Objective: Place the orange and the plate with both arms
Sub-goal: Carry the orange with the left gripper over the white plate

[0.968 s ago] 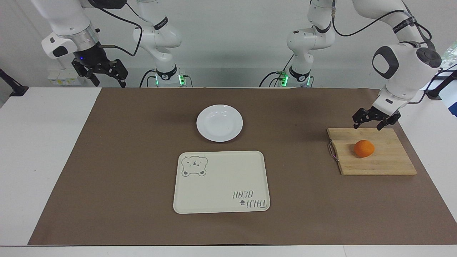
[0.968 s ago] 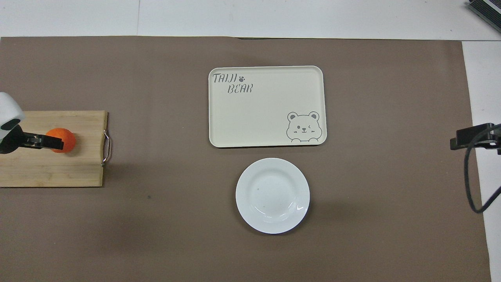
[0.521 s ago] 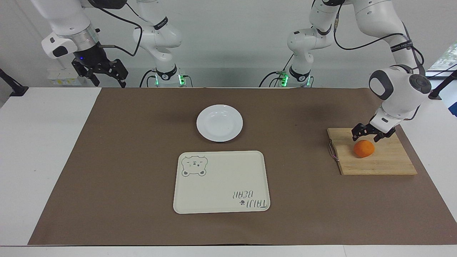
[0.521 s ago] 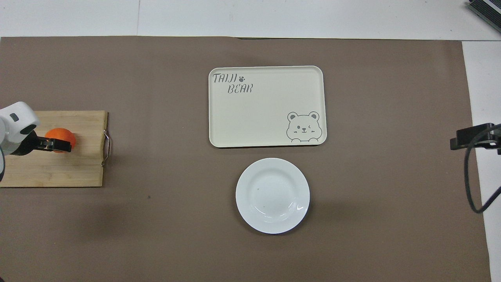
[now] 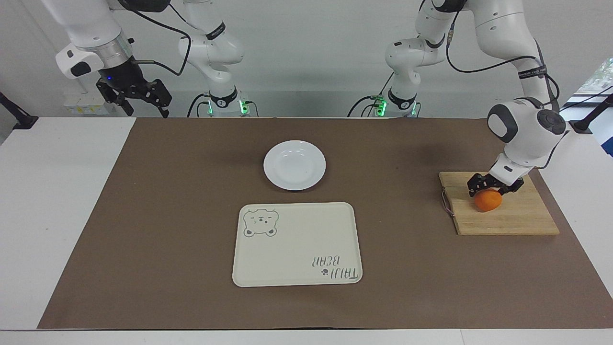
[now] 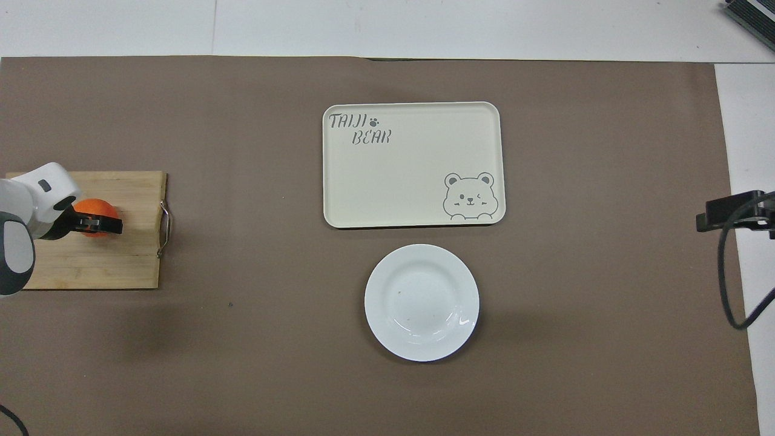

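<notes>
The orange (image 5: 488, 202) lies on a wooden cutting board (image 5: 522, 215) at the left arm's end of the table. My left gripper (image 5: 489, 192) is down on it, starting to close on the orange with a finger at each side, and the fruit still rests on the board. From overhead the left gripper (image 6: 97, 225) covers part of the orange (image 6: 91, 208). The white plate (image 5: 294, 165) sits empty mid-table, nearer to the robots than the tray. My right gripper (image 5: 147, 111) hangs open and waits, high over the right arm's end of the table, holding nothing.
A cream bear-printed tray (image 5: 297, 244) lies empty, farther from the robots than the plate (image 6: 421, 303). A brown mat (image 5: 167, 215) covers the table. The cutting board (image 6: 121, 260) has a metal handle on its edge toward the plate.
My left gripper came down onto the orange and began to narrow around it. The right arm, plate and tray have not moved.
</notes>
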### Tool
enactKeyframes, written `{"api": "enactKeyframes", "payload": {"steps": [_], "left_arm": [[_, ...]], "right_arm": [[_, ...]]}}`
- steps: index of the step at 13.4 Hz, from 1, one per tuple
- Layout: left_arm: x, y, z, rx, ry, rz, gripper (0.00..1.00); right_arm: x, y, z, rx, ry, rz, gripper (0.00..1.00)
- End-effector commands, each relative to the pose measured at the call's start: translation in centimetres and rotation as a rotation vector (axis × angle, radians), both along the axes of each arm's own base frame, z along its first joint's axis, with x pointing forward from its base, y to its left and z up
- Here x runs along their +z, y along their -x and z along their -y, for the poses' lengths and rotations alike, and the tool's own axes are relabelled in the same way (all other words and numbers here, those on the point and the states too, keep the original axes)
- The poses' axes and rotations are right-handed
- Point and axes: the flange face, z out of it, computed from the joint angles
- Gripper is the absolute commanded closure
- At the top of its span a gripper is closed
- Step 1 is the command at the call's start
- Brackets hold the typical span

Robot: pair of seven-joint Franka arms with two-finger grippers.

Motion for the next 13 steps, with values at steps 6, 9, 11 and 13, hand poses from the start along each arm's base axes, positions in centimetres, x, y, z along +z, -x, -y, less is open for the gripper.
{"api": "enactKeyframes", "payload": {"steps": [6,9,11,13], "left_arm": [[3.9,-1.3,-0.1,0.027,0.029,-0.036,1.00],[6.9,-2.1,0.5,0.016,0.030,-0.035,1.00],[9.4,-2.4,1.3,0.036,0.036,-0.051,1.00],[12.3,-2.1,3.5,0.045,0.035,-0.042,1.00]], "right_arm": [[0.1,0.4,0.1,0.017,0.004,0.000,0.00],[0.1,0.4,0.1,0.017,0.004,0.000,0.00],[0.1,0.4,0.0,0.019,0.004,0.000,0.00],[0.1,0.4,0.0,0.019,0.004,0.000,0.00]]}}
